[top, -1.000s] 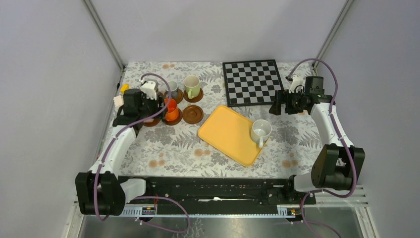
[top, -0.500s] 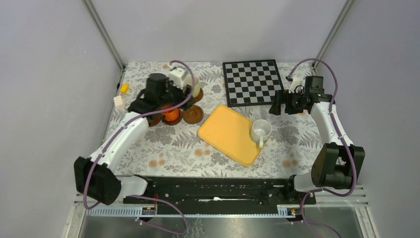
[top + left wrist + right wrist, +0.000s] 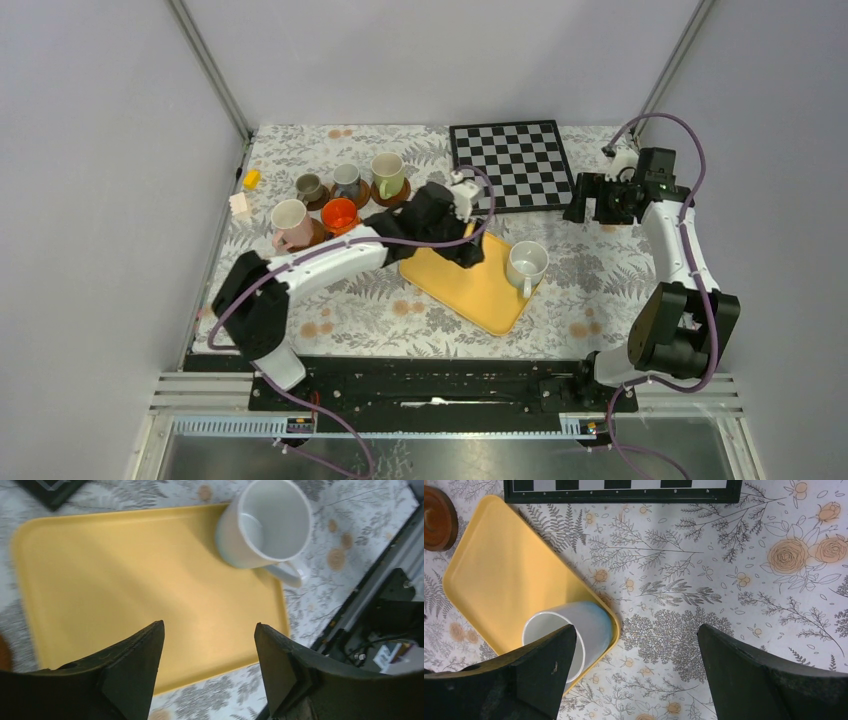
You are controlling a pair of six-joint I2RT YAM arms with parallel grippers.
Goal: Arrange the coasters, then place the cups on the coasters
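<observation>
Floral table [image 3: 600, 290] between grey walls [image 3: 450, 60]; left jaws and right jaws spread apart, empty

The surface [image 3: 350, 290] has a pale cloth printed with grey ferns and peachy-orange roses. On it sits a plain yellow tray [image 3: 470, 292] with a white cup [image 3: 526, 265]. At the far side is a black-and-white checkerboard [image 3: 510, 165] with a black frame. Far left, the cups are pale green [image 3: 387, 173], blue-grey [image 3: 347, 180], grey-brown [image 3: 309, 187], orange-red [image 3: 340, 213] and pinkish with a white inside [image 3: 290, 222]. The coasters [image 3: 434, 520] are dark brown. The arms [image 3: 320, 265] are white and black, with purple cables [image 3: 690, 150]. There's also a tiny yellow block [image 3: 251, 179].
</observation>
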